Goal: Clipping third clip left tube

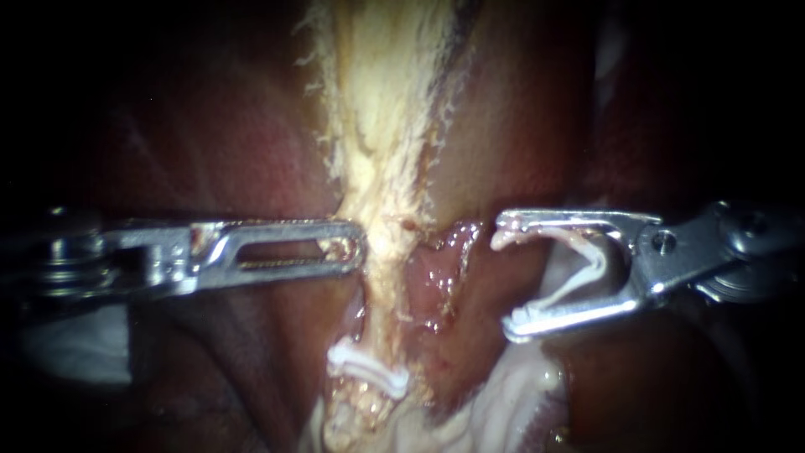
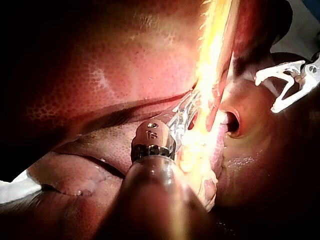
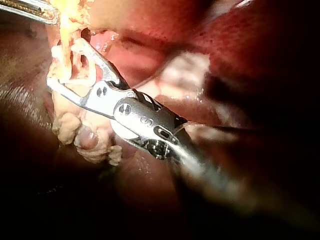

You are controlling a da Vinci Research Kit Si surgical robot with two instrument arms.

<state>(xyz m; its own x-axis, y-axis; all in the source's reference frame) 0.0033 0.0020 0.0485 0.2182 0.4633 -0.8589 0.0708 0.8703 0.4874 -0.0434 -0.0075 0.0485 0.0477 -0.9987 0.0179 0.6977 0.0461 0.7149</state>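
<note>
- The left instrument (image 1: 359, 247) has its hand pressed together, its tip pinching the edge of the left tube (image 1: 381, 168), a pale frayed strand lying on the liver (image 1: 210, 143).
- The right instrument (image 1: 503, 275) carries an open clip (image 1: 579, 243) in its spread hand, near the tube's right side, apart from it.
- A fitted clip (image 1: 367, 369) crosses the tube lower down.

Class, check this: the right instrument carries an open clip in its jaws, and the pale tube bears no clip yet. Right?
Wrong: the endoscope view shows a white clip already across the pale tube. The right instrument does carry an open clip.
</note>
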